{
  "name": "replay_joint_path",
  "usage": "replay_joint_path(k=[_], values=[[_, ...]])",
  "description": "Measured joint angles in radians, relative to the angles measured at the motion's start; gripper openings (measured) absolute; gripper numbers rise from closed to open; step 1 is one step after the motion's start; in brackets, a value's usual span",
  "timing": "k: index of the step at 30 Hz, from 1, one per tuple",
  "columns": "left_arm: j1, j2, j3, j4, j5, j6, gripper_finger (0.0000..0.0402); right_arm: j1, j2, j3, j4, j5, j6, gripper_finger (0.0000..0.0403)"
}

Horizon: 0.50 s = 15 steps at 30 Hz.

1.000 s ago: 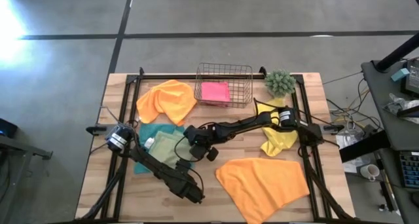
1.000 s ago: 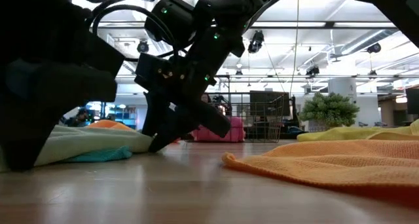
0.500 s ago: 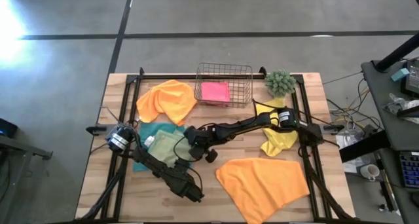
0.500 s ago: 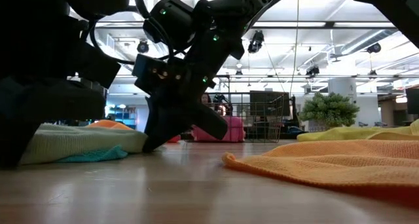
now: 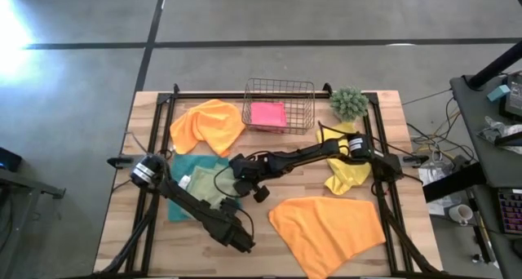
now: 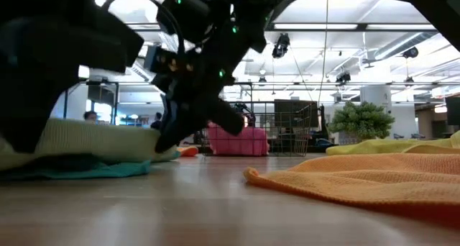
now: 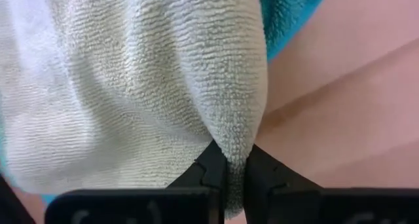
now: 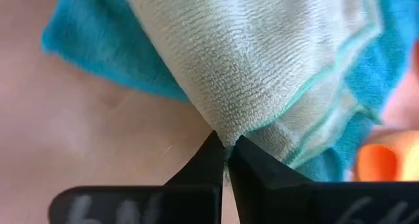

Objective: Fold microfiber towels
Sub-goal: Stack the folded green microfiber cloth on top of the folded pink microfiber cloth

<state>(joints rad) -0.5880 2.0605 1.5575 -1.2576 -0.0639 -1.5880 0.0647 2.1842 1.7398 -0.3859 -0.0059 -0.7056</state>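
Since the earlier frames, the sage green towel [image 6: 93, 139] is sitting higher in the low view, its near edge lifted off the teal towel [image 6: 72, 168] beneath it, and the left arm's base joint is showing slightly farther left in the high view. Both hands are now pinching this sage towel: the left hand [image 7: 234, 168] is clenched on a fold of its edge, fingertips pressed together with cloth between them, and the right hand [image 8: 226, 152] is clenched on a corner of the same cloth, just where its stitched hem comes to a point. In the high view the sage towel [image 5: 209, 184] is lying on the teal towel [image 5: 186, 163] at the left-centre of the tabletop [image 5: 302, 177], with the right hand [image 5: 236, 170] at its right edge; the left hand is probably at the towel's near edge, though the arm is hiding the exact spot. One orange towel [image 5: 207, 125] is lying crumpled at the far left, beside the copper wire basket [image 5: 279, 104], which is holding the pink towel [image 5: 268, 114]. The second orange towel [image 5: 328, 225] is spreading flat at the near right. The yellow towel [image 5: 347, 171] is lying bunched under the right arm, near the small green plant [image 5: 349, 102].
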Motion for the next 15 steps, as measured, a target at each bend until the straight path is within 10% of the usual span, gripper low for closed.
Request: replay_joint_path(k=[15], values=[[0.015,-0.17,0.001,-0.112,-0.005,0.005,0.0008,0.002,-0.002,0.287,-0.335,0.002,0.112,0.0008]])
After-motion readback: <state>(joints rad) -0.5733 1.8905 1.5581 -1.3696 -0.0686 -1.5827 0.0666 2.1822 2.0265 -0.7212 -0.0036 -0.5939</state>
